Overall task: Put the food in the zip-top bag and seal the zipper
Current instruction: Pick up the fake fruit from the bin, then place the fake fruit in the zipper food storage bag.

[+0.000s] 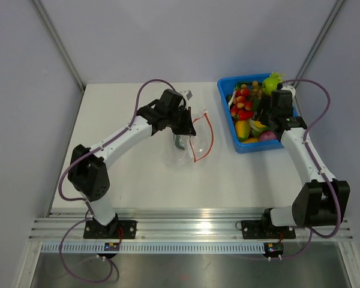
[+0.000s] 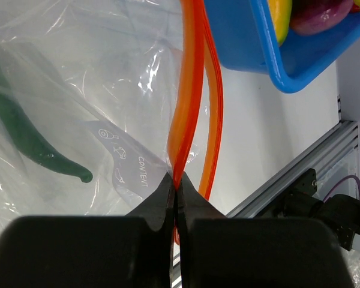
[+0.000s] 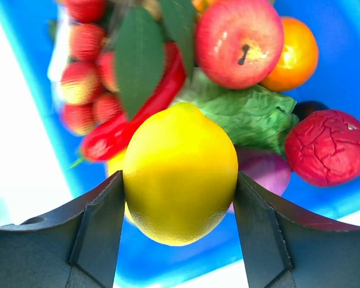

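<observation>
**Item 1: left gripper** (image 2: 175, 183). Clenched on zipper (image 2: 189, 90) midway along one side of the mouth. The two strips are apart, so mouth is open.

**Item 2: zip-top bag** (image 1: 189, 144). Held up by left gripper, mid-field, left of blue bin (image 1: 227, 114). Green chilli (image 2: 30, 144) inside.

**Item 3: right gripper** (image 3: 179, 204). Grasping lemon (image 3: 180, 144), over bin w/ remaining food (image 1: 245, 105).

**Handling note:** lift lemon straight up, clear of neighbours. L arm to hold mouth raised & wide. R arm to enter btwn strips and release well inside.
</observation>
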Controlling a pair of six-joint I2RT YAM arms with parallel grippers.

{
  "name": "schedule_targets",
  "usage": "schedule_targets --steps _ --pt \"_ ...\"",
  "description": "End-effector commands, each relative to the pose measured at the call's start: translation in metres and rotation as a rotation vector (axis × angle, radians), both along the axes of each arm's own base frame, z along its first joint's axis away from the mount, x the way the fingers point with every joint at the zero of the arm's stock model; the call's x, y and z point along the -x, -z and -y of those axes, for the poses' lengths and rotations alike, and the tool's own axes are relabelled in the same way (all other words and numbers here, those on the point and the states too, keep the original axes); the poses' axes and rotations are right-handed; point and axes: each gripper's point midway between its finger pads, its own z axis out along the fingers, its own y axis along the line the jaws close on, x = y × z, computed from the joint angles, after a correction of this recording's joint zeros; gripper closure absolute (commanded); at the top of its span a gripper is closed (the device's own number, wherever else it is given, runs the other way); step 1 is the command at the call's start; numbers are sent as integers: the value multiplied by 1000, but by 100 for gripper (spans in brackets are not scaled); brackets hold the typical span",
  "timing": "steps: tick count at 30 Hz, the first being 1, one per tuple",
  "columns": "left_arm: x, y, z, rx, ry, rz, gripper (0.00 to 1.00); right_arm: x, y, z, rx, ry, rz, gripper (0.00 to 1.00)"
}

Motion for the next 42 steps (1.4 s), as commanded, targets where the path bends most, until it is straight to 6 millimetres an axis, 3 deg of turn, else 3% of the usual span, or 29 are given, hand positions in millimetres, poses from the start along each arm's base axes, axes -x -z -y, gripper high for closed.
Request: schedule_targets --steps 1,8,9,14,16,22,24,26,29,32,35,37,39,42 --pt "-11 -28 22 86 29 43 100 16 -22 -16 -82 -57 47 52" --pt "-12 -26 27 89 52 36 100 48 -49 -69 -228 -210 110 51" --pt "-11 -24 27 89 55 33 100 52 -50 -88 -232 -259 109 52" --pt "-8 -21 29 110 55 19 100 62 -63 -145 -275 -383 125 50" --pt "-6 -21 29 114 54 13 100 65 -59 -167 -292 -432 108 50" --pt "-2 -29 28 131 62 19 100 58 -39 -202 -296 -485 61 48" --pt "0 -29 28 136 64 13 100 57 -37 -212 -303 -506 55 43" --pt "1 -32 28 147 65 15 100 57 -35 -222 -298 -535 42 27" --pt "3 -32 29 156 69 10 100 57 -38 -226 -285 -546 44 5" --pt "3 -31 28 156 64 8 100 55 -48 -214 -250 -507 83 5" --pt "3 -30 26 156 62 7 100 56 -56 -195 -188 -442 111 9" --pt "4 -31 24 158 59 5 100 53 -58 -176 -136 -368 122 20" --pt "4 -32 22 157 54 8 100 49 -52 -153 -106 -298 98 33" --pt "3 -36 17 161 44 15 100 44 -40 -125 -106 -225 62 36"
